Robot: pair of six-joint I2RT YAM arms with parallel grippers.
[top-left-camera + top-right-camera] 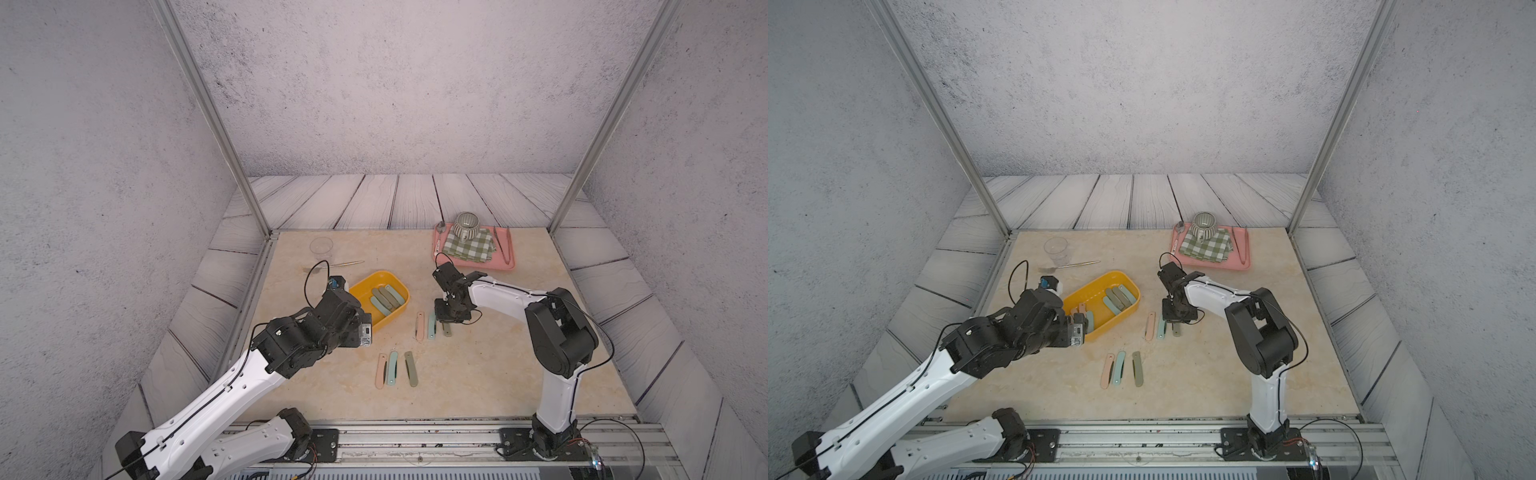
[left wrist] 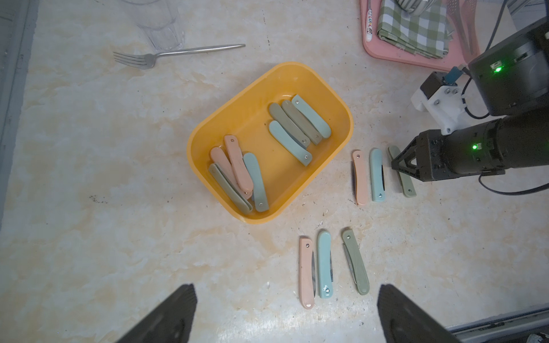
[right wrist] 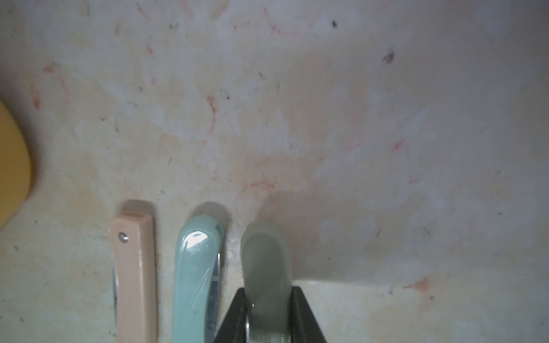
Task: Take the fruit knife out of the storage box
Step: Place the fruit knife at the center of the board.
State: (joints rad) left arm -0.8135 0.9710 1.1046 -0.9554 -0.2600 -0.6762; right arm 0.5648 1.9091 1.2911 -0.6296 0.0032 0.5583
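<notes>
The yellow-orange storage box (image 2: 267, 74) (image 1: 380, 277) lies left of centre in both top views and holds several folded fruit knives in pink, blue and green (image 2: 237, 175). My right gripper (image 3: 269, 292) (image 1: 444, 322) is shut on an olive-green fruit knife (image 3: 264, 255) low at the table, right of the box. That knife lies beside a pink one (image 2: 360, 178) and a blue one (image 2: 376, 175). Three more knives (image 2: 323, 264) lie in a row nearer the front. My left gripper (image 2: 285, 286) hangs open above the table by the box's near end, holding nothing.
A pink tray (image 1: 509, 264) at the back right carries a striped mug (image 1: 465, 226), a green checked cloth, a spoon and tongs. A clear glass (image 1: 322, 247) and a fork (image 2: 178, 53) lie behind the box. Metal frame posts stand at the table's back corners.
</notes>
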